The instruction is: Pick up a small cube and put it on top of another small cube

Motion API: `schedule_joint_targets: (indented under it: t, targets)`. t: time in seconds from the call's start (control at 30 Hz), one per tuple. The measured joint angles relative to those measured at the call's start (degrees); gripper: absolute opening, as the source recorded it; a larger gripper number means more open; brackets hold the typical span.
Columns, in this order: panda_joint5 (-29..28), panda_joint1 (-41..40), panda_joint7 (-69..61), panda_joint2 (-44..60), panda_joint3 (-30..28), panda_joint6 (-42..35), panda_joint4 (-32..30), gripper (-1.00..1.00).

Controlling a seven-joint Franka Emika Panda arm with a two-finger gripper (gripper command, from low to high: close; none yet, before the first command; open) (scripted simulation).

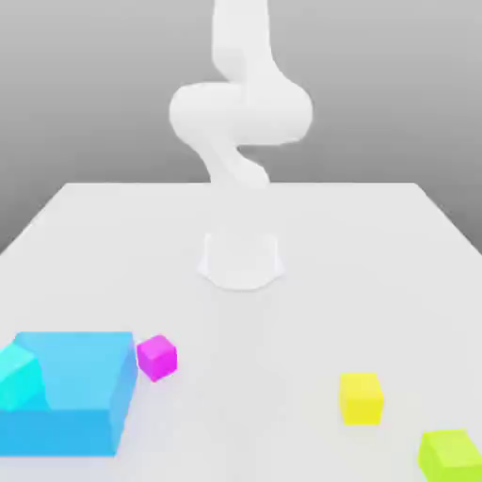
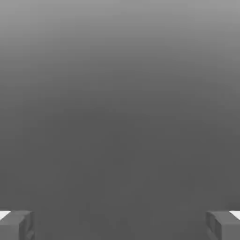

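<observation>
I see my hand (image 2: 120, 225) spread wide with nothing between its fingers (image 2: 16, 225). The small cube (image 1: 156, 357) sits on the bench (image 1: 282, 329) at lower left, apparently just touching the large blue block (image 1: 71, 391); the yellow cube (image 1: 361, 397) lies lower right.

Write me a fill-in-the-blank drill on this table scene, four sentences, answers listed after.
1. The small cube beside the large blue block is coloured ____.
2. In the exterior view, the yellow cube lies to the ____ of the small cube.
3. The gripper has its fingers standing ____, with nothing between them.
4. The cube nearest the exterior view's lower right corner, the lime cube, sits closest to the ____ cube.

Missing words: magenta; right; open; yellow
</observation>
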Motion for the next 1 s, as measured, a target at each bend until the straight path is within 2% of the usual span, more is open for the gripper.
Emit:
schedule_joint_targets:
  t: [0.43,0.6,0.83,0.87,1.0]
  targets:
    - [-2.0,-12.7,15.7,23.7,-1.9,20.1,-23.2,0.0]
    - [-1.1,-17.1,21.7,37.3,-4.2,30.9,-32.7,0.0]
    - [2.2,-20.9,20.6,53.8,-0.9,44.1,-31.9,0.0]
    - [2.2,-21.5,20.5,55.9,-0.3,45.7,-31.5,-1.0]
    - [2.1,-21.5,20.6,55.9,-0.3,45.8,-31.5,-1.0]
